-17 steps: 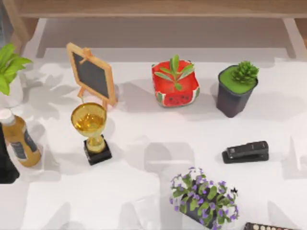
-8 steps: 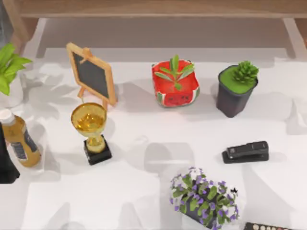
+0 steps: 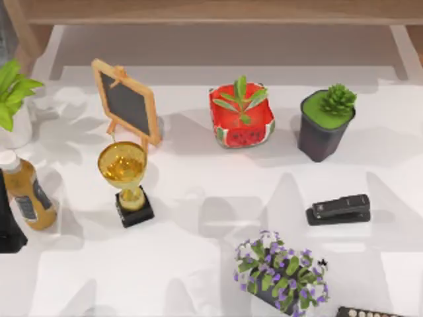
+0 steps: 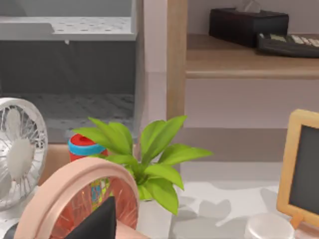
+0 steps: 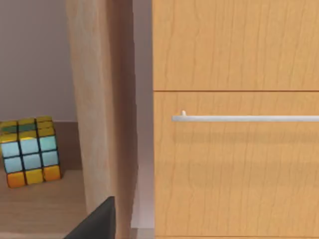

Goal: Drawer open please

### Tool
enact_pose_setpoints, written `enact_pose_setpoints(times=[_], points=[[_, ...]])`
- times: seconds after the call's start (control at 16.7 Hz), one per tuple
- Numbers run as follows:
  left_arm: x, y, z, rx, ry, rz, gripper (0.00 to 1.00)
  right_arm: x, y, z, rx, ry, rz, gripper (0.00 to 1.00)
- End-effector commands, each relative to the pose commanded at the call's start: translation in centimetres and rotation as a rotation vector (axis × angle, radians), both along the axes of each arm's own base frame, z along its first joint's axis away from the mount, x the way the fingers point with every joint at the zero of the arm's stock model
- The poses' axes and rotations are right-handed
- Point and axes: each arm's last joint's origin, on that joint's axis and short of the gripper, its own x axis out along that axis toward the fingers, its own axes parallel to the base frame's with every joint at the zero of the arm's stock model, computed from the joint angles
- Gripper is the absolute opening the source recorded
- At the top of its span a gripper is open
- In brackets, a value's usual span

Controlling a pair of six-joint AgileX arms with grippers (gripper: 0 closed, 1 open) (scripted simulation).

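While the right wrist camera faces a wooden cabinet, a drawer front [image 5: 234, 164] sits flush beneath another wood panel, its thin silver bar handle [image 5: 246, 118] running across near its upper edge. Beside the drawer, past a wooden upright post [image 5: 102, 99], a colourful puzzle cube [image 5: 30, 151] rests on a shelf. A dark sliver of the right gripper [image 5: 97, 221] shows low in that view; whether its claw is open or closed cannot be told, and nothing is seen in its grasp.

Seen from above, a white table [image 3: 198, 264] holds a gold trophy [image 3: 125, 181]. Behind the trophy stands a small chalkboard easel [image 3: 127, 102]; to its right lie a watermelon-patterned planter [image 3: 241, 119], a dark succulent pot [image 3: 324, 125] and a black stapler [image 3: 338, 209]. A juice bottle [image 3: 25, 191] stands left of the trophy.
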Motion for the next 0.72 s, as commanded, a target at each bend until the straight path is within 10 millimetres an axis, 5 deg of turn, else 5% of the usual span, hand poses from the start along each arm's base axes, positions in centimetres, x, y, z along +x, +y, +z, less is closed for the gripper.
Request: enact_pose_setpoints(times=[0.48,0.72], points=[[0.0,0.0,0.0,0.000,0.000,0.000,1.00,0.5,-0.5,-0.1,-0.011,-0.002,-0.004,1.00],[0.0,0.0,0.0,0.000,0.000,0.000,1.00,2.8,-2.0,-1.5,-0.136,0.015,-0.011,1.00]])
